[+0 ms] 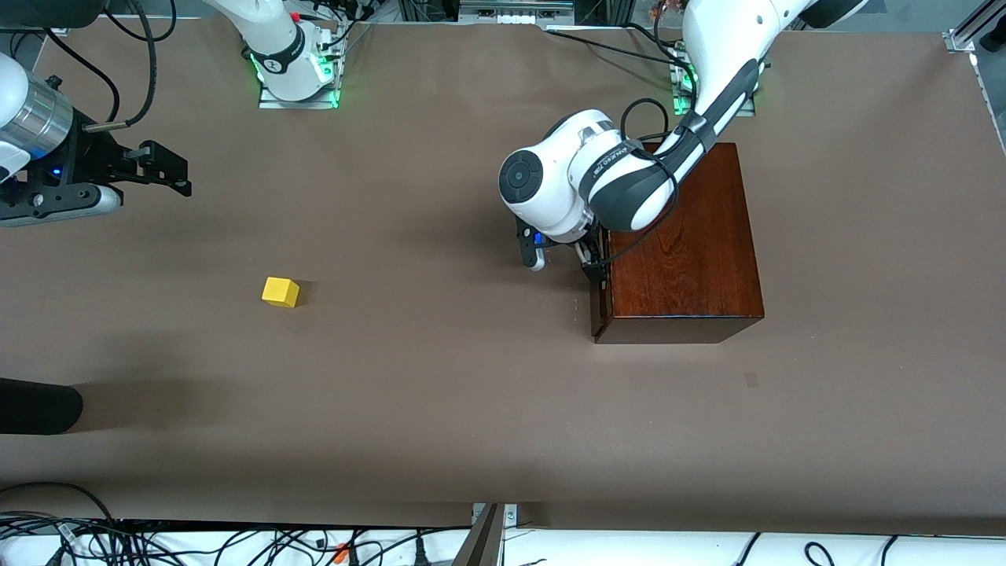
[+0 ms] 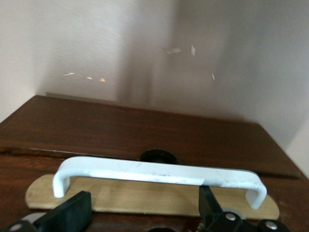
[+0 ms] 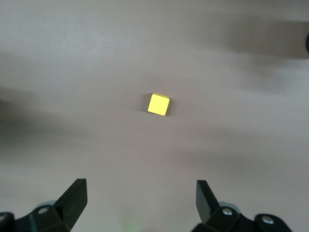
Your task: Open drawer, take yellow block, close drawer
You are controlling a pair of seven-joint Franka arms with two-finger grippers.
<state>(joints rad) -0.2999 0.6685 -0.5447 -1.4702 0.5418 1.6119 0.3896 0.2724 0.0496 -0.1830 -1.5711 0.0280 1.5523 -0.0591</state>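
A: Where is the yellow block [image 1: 280,292] sitting?

B: It is lying on the bare brown table [image 1: 440,409] in the left middle of the front view, a small matte cube with crisp edges, well apart from the wooden box [image 1: 684,259] at right of center. In the right wrist view it is showing near the middle of the frame [image 3: 158,104], one corner turned toward the camera.

A: And the drawer [image 1: 597,303]?

B: It is looking closed, its front sitting flush with the glossy reddish-brown box. The white U-shaped handle [image 2: 159,174] is running across the lower half of the left wrist view, smooth and rounded, over a pale wooden backing plate.

A: The grippers?

B: The left gripper [image 1: 564,255] is hanging just in front of the drawer, fingers spread wide along the handle, gripping nothing; the arm's white wrist is hiding most of it from above. The right gripper [image 1: 161,169] is waiting at the upper left edge, partly cut off, jaws wide apart and empty, hanging over the table above the block.
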